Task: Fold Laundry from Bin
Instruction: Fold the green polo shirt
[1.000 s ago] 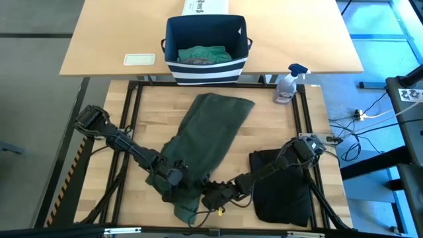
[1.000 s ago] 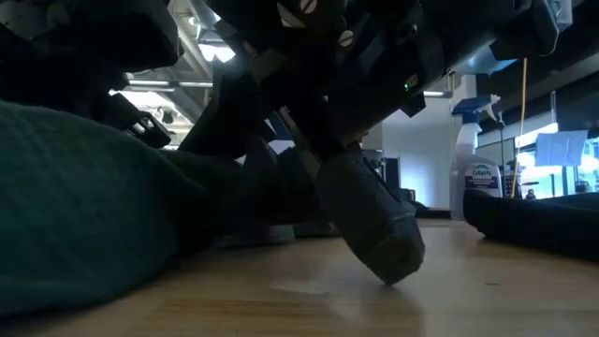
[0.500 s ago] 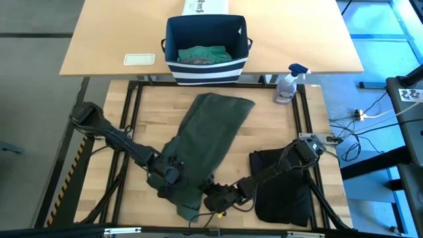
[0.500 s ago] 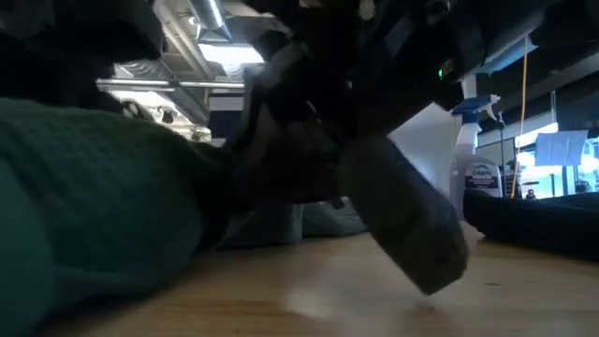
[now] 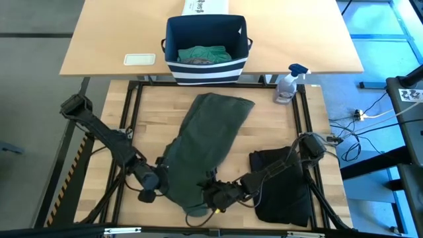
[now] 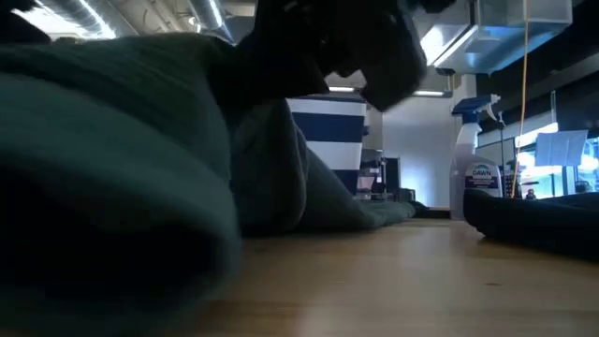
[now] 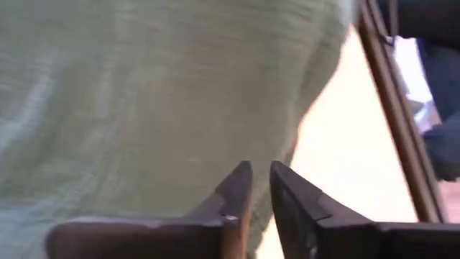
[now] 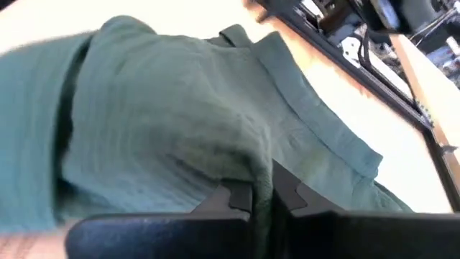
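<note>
1. the long dark green cloth garment (image 5: 206,142) lies slantwise across the wooden bench (image 5: 284,129), its far end towards the navy fabric bin with white stripes (image 5: 205,48), its near end bunched at the bench's front edge.
2. the right gripper (image 5: 213,196) sits at that near end, its fingers (image 8: 237,196) pressed together with a fold of the green cloth pinched between them.
3. the left gripper (image 5: 149,192) is at the garment's left edge; its fingers (image 7: 231,198) stand a narrow slit apart, and i see no cloth caught in them.
4. the step looks like taking the near hem at two corners; to do it well, the left fingers should take one layer at the edge, level with the right grip, before either arm lifts.
5. both arms should rise together, to keep the hem taut and straight.
6. a black folded garment (image 5: 283,185) rests on the bench's right side; teal cloth (image 5: 203,54) remains in the bin.
</note>
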You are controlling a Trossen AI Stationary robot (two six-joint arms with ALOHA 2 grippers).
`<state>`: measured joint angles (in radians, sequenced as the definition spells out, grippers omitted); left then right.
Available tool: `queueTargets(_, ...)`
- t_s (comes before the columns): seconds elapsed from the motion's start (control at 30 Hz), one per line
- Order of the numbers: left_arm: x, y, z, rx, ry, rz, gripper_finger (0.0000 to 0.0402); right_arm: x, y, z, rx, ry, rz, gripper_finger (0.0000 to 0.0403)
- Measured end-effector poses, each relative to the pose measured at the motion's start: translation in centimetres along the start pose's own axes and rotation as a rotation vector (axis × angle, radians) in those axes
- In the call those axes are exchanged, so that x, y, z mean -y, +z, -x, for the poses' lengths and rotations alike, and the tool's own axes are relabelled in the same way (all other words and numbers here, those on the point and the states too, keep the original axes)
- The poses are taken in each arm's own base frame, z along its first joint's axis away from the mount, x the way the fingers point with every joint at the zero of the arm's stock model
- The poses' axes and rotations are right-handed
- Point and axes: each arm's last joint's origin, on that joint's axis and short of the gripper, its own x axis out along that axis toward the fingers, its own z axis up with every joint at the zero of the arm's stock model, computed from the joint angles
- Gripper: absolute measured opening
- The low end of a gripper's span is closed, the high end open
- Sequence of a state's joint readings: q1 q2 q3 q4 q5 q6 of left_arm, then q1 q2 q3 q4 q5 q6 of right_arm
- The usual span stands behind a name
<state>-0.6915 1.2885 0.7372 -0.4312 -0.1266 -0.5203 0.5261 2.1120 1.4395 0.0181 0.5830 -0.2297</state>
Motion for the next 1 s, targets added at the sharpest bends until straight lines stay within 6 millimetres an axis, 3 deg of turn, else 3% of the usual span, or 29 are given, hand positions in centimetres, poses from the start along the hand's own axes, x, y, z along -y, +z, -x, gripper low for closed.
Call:
queueTargets(0.23, 0.8, -0.5, -0.2, 0.024, 0.046, 0.007, 0.0135, 1.2, -0.6, -0.7, -0.028, 0.106, -0.019, 0.0016)
queueTargets(0.4, 1.3, -0.9, -1.6, 0.028, 0.110, -0.014, 0.0174, 0.9, -1.9, -0.7, -0.136, 0.168, 0.047, 0.0053)
queueTargets(0.67, 1.5, -1.8, -4.4, -0.056, 0.156, -0.013, 0.0196, -0.4, -2.0, 0.1, -0.155, 0.241, 0.100, 0.0191)
queueTargets(0.83, 2.2, -1.6, -4.6, -0.018, 0.107, -0.015, 0.0196, -2.2, -1.6, 1.4, -0.137, 0.216, 0.216, 0.0274)
queueTargets(1.0, 3.4, -2.3, -4.4, -0.017, 0.069, -0.067, 0.0196, -3.7, -1.3, 2.6, -0.122, 0.173, 0.299, 0.0318)
